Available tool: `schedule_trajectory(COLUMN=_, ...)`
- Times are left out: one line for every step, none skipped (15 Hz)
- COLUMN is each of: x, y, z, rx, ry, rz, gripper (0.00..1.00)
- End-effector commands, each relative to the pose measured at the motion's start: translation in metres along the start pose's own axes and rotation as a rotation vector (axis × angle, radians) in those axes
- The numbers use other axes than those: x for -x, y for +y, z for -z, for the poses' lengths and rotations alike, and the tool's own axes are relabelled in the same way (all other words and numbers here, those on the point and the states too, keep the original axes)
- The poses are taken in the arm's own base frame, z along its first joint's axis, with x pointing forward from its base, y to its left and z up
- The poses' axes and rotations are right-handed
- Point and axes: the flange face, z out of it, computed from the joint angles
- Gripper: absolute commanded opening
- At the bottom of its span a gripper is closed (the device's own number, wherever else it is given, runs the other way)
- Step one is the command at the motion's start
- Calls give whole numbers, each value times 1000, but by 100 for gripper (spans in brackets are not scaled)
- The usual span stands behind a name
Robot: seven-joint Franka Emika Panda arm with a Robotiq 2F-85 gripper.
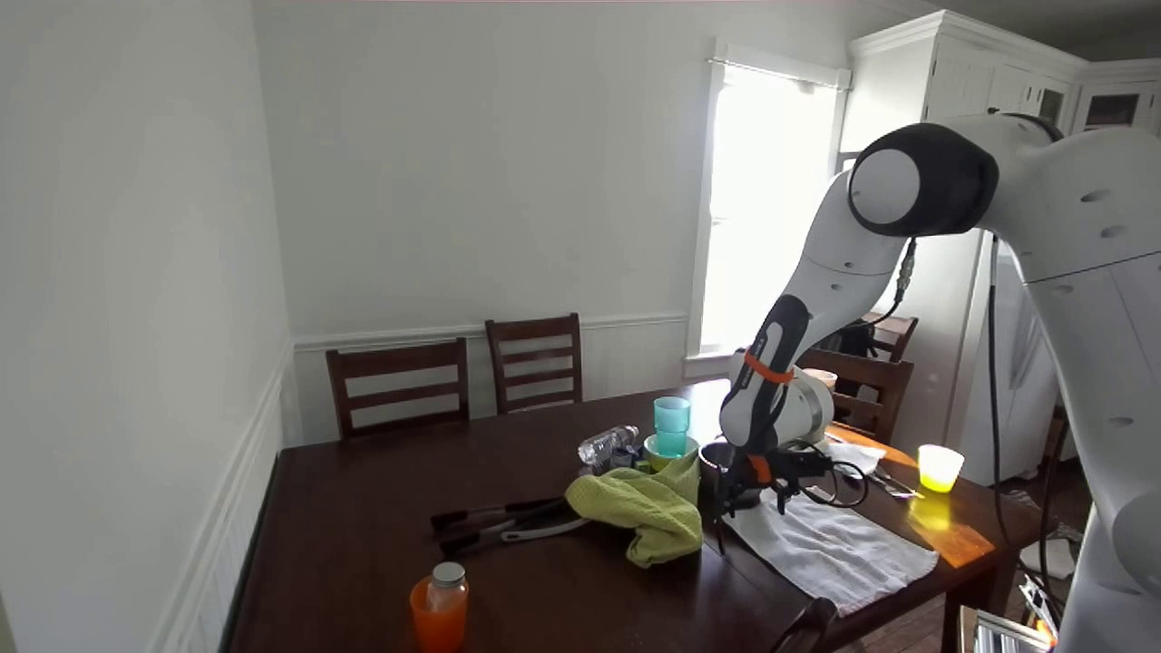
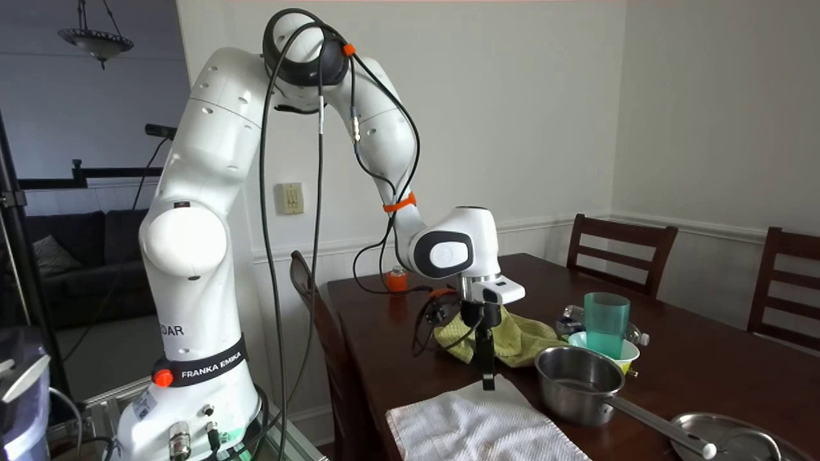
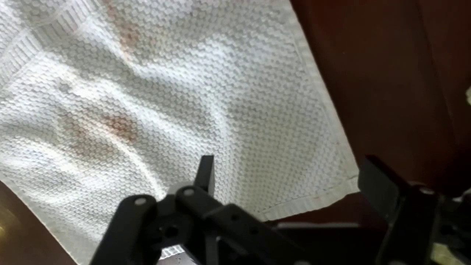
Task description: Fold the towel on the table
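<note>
Towel (image 3: 206, 92), white, lies creased on the desk (image 1: 408, 481), a saucepan (image 2: 567, 397) beside it; the claw (image 3: 287, 170), spread wide, hangs at one towel corner.

on one table (image 1: 354, 517) i count one white towel (image 2: 480, 422), one green cloth (image 1: 639, 508), one saucepan (image 2: 576, 400), one orange cup (image 1: 439, 626) and one lying bottle (image 1: 606, 444); also one robot arm (image 2: 218, 134), its one gripper (image 3: 287, 173) with two fingers (image 3: 379, 187), and two chairs (image 1: 399, 360) at the far side
</note>
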Motion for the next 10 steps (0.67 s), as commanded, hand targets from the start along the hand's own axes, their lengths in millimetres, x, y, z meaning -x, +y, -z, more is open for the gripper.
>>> schedule_trajectory(x=-11, y=-16, z=-13, rx=-24, ry=38, rz=-42, gripper=100)
schedule_trajectory(x=-12, y=-19, z=-16, rx=-29, ry=41, rz=-48, gripper=100)
schedule_trajectory(x=-13, y=-21, z=-18, rx=-33, ry=44, rz=-55, gripper=100)
schedule_trajectory(x=-13, y=-22, z=-21, rx=-35, ry=44, rz=-62, gripper=100)
schedule_trajectory(x=-14, y=-24, z=-23, rx=-40, ry=42, rz=-69, gripper=95)
schedule_trajectory(x=-15, y=-25, z=-25, rx=-41, ry=41, rz=-76, gripper=91)
schedule_trajectory(x=-15, y=-26, z=-26, rx=-45, ry=40, rz=-81, gripper=83)
schedule_trajectory(x=-16, y=-26, z=-27, rx=-48, ry=41, rz=-84, gripper=68)
schedule_trajectory(x=-17, y=-27, z=-28, rx=-49, ry=40, rz=-89, gripper=62)
schedule_trajectory(x=-18, y=-27, z=-28, rx=-51, ry=40, rz=-91, gripper=53)
